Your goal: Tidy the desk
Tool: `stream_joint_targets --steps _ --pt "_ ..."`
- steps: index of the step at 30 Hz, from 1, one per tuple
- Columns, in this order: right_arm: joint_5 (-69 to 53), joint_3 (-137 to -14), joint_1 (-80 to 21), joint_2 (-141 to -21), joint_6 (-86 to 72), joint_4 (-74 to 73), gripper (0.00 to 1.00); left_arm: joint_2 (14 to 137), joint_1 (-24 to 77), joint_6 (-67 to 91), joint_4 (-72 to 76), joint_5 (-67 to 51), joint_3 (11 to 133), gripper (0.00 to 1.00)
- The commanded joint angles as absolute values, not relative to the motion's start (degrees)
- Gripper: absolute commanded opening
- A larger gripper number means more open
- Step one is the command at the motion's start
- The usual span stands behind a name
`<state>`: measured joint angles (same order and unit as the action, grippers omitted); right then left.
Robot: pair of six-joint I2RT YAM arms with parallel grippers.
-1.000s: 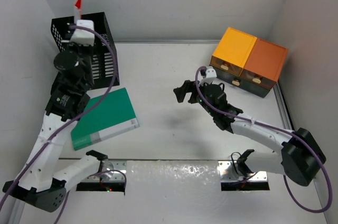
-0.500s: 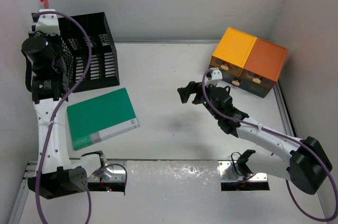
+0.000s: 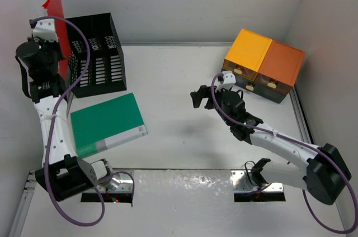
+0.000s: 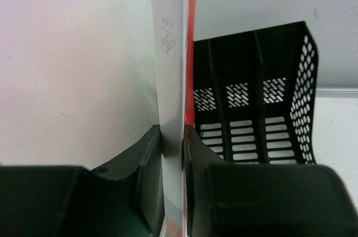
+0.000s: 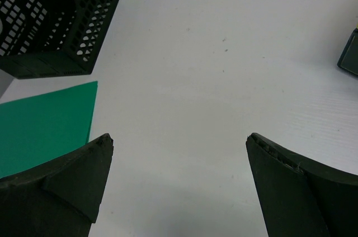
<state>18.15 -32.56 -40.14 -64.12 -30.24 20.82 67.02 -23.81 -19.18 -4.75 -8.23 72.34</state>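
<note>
At left, pinching a red folder [image 3: 59, 24] upright in the left claw [image 4: 172, 136], nearly shut, beside the black rack [image 3: 98, 52]. Might snag the rim or slip if tilted. Below, on the white desk [image 3: 179, 75], a green folder [image 3: 109, 122]. At right, gaping and empty: right claw [image 5: 179, 147].

The desk [image 3: 173, 75] is basically a big flat white rectangular tabletop with a few tiny specks, sitting level, metal rails [image 3: 301, 118] along its edges, boxed in by plain white walls [image 3: 184, 2].
</note>
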Motion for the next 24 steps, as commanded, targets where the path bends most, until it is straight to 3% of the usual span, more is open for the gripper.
stream_joint_targets --steps 1,6,17,24 --pt "20.1 -36.9 -40.3 -64.7 -27.8 19.2 0.99 66.2 -25.6 -18.5 7.0 -13.3 71.4 0.00" --pt "21.6 -37.8 -40.2 -64.5 -27.4 18.0 0.99 68.7 -26.9 -17.3 10.9 -15.3 70.4 0.00" --pt "26.8 -37.1 -40.3 -60.4 -27.9 14.6 0.99 73.0 -29.6 -6.9 37.2 -17.8 58.4 0.00" --pt "27.1 -37.2 -40.5 -59.1 -27.0 15.2 0.99 76.3 -29.5 -1.1 43.1 -17.2 54.0 0.00"
